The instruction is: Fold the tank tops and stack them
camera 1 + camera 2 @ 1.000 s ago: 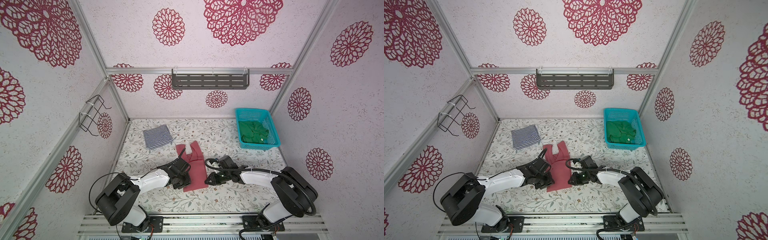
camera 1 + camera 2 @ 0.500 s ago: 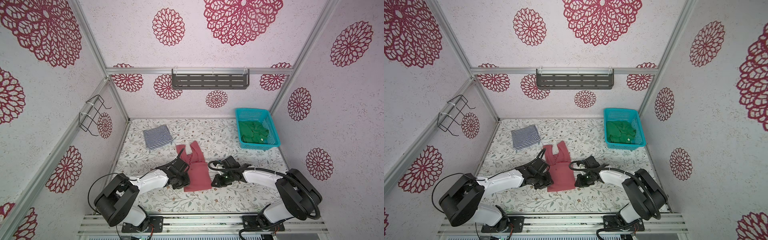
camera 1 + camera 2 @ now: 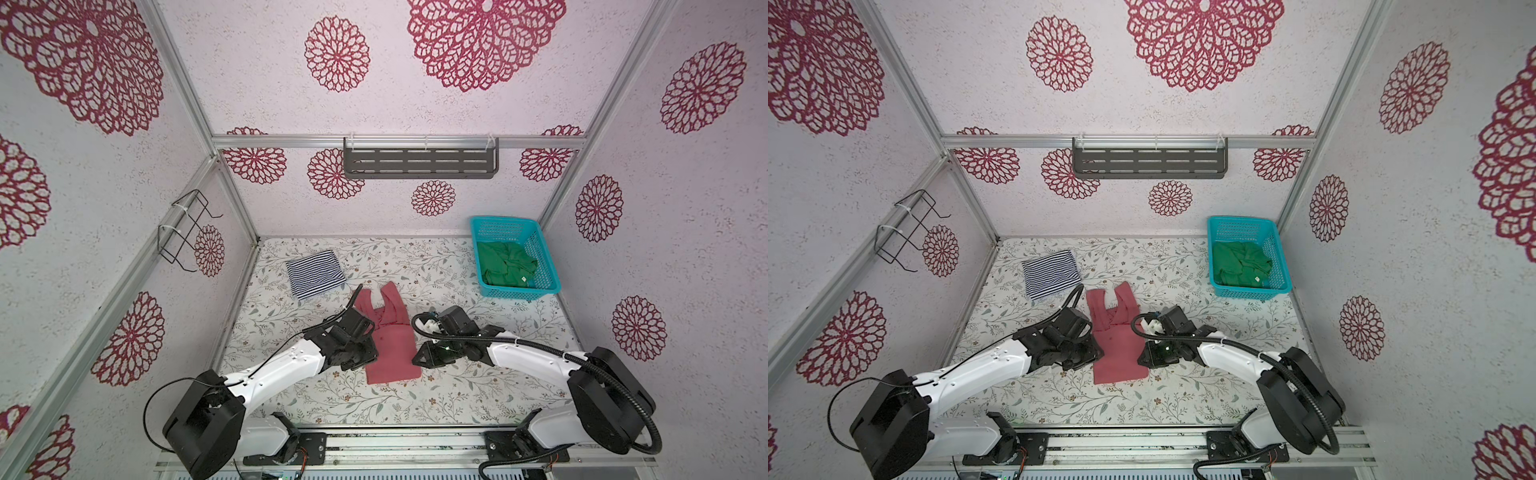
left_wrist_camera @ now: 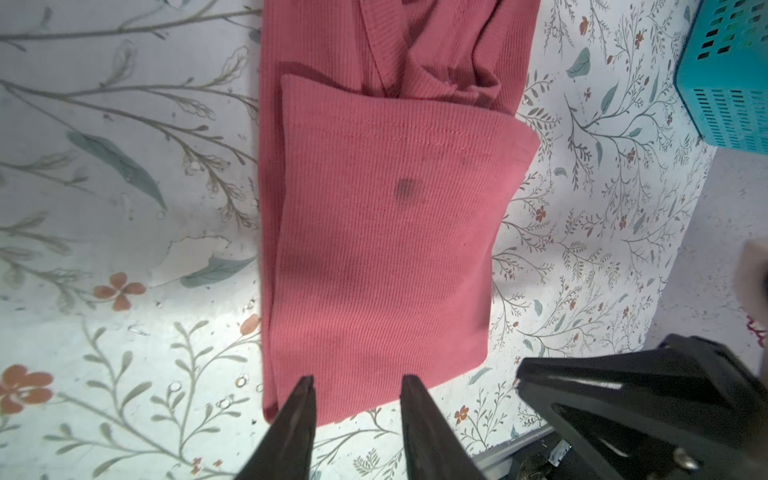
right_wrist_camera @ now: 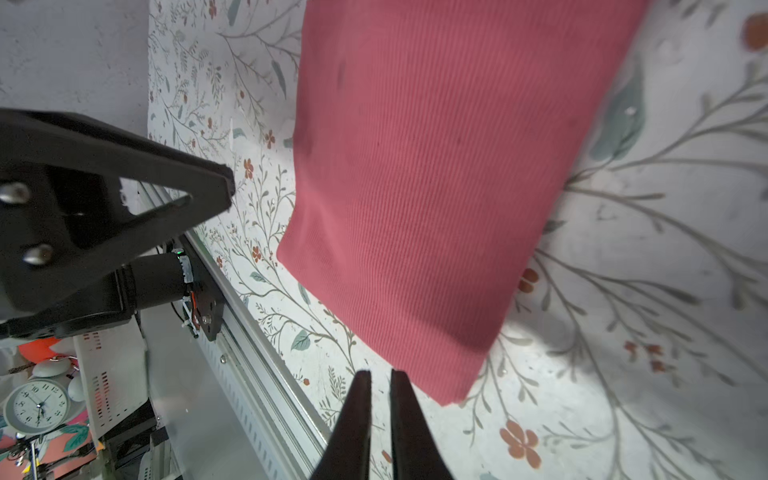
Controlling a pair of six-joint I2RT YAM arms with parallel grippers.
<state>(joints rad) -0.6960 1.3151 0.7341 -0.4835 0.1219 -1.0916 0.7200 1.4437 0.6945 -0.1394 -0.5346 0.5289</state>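
Observation:
The dusty red-pink tank top (image 3: 392,353) (image 3: 1121,357) lies folded narrow in the middle of the table, straps toward the back. In the left wrist view its hem (image 4: 395,133) is turned up over the body. My left gripper (image 3: 368,353) (image 4: 359,382) is open at the top's left edge, its fingertips over the cloth edge and gripping nothing. My right gripper (image 3: 419,359) (image 5: 381,376) is nearly shut and empty beside the right edge. The striped tank top (image 3: 316,274) (image 3: 1050,278) lies folded at the back left. The green tank top (image 3: 505,264) (image 3: 1241,264) is crumpled in the basket.
The teal mesh basket (image 3: 545,259) (image 3: 1278,257) (image 4: 731,83) stands at the back right by the wall. A grey shelf (image 3: 419,160) hangs on the back wall and a wire rack (image 3: 185,226) on the left wall. The metal rail (image 5: 266,374) borders the table's front.
The right jaws narrowed slightly beside the red-pink top, with the arm shifting slightly. The left jaws widened slightly. The cloth has barely moved.

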